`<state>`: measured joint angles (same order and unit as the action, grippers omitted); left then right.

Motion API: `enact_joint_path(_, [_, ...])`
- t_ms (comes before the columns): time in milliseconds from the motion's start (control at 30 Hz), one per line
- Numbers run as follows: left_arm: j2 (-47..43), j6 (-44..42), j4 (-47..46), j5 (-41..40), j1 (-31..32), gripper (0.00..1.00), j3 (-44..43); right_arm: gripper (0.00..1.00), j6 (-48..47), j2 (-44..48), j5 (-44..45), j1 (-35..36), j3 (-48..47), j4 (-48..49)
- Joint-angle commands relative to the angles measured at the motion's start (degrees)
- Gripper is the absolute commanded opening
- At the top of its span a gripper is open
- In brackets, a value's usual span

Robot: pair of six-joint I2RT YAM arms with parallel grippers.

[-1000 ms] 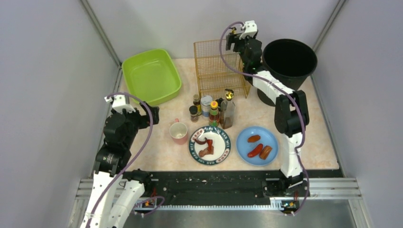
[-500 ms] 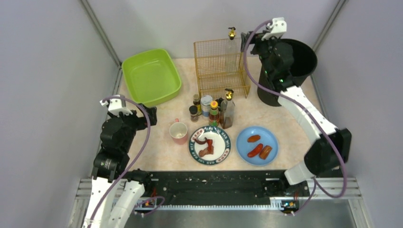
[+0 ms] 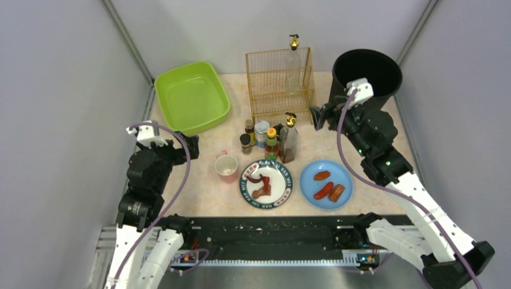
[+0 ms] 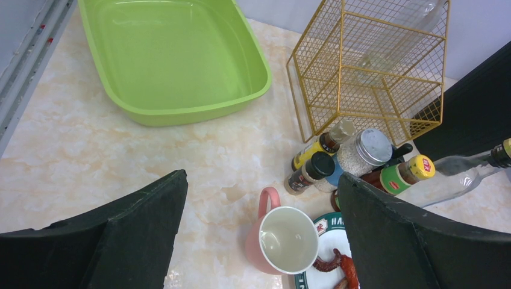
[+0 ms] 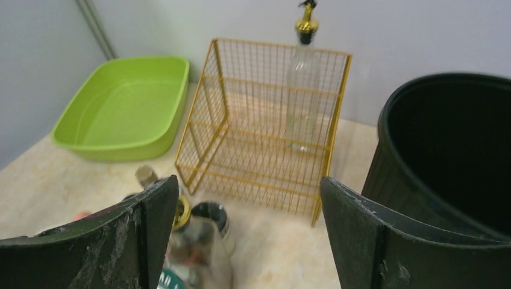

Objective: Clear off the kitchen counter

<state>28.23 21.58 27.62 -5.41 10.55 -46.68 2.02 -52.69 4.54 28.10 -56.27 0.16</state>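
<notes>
1. You have the counter (image 3: pixel 205 195) loaded across its full width, with bare marble showing only in patches.
2. Far left: a green tub (image 3: pixel 191 96) stands on the counter.
3. Far centre: a gold wire rack (image 3: pixel 271 90) holds one clear bottle (image 3: pixel 293 60) upright on its upper shelf.
4. Far right: a black bin (image 3: pixel 367 72) stands just beside the rack.
5. Centre: a cluster of jars and bottles (image 3: pixel 268 141) stands in front of the rack, packed close together.
6. Near row, left to right: a pink mug (image 3: pixel 226 167), a patterned plate (image 3: pixel 286 191) with red scraps, and a blue plate (image 3: pixel 308 180) with three sausages (image 3: pixel 325 189).
7. Your left gripper (image 3: pixel 187 144) hangs over the left of the counter, near the mug; its jaws are spread and hold nothing.
8. Your right gripper (image 3: pixel 318 115) hangs between rack and bin, above the counter; its jaws are spread and hold nothing.
</notes>
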Motion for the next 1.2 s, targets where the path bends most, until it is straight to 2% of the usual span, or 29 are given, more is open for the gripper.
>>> enact_joint_path(0, [-0.49, 0.72, -1.26, 0.44, -0.17, 0.99, -0.11, 0.85, 1.49, 4.22, -4.23, 1.59, 3.58, -8.84])
enact_joint_path(133, [-0.46, 0.74, -1.41, 0.48, -0.17, 0.99, -0.17, 0.85, 3.12, 6.25, -8.22, 2.03, 7.28, -10.16])
enact_joint_path(300, [-0.37, 0.74, -1.42, 0.83, -0.17, 0.99, -0.06, 0.87, 5.22, 4.58, -8.96, 2.93, 11.57, -5.01])
enact_joint_path(500, [-0.23, 0.74, -1.41, 0.97, -0.18, 0.99, -0.02, 0.89, 4.64, -0.95, -4.09, 8.18, 13.07, 3.16])
enact_joint_path(833, [0.06, 0.65, -1.40, 0.88, -0.09, 0.99, -0.08, 0.89, 4.41, -8.15, 0.36, 9.65, 15.34, 18.55])
enact_joint_path(1067, [0.27, 0.49, -1.48, 1.28, -0.10, 0.99, 0.08, 0.84, 4.72, -12.58, 1.61, 10.04, 17.30, 26.72])
enact_joint_path(1167, [0.28, 0.48, -1.49, 1.13, -0.09, 0.99, 0.04, 0.79, 4.68, -14.27, 1.95, 10.43, 17.63, 29.39])
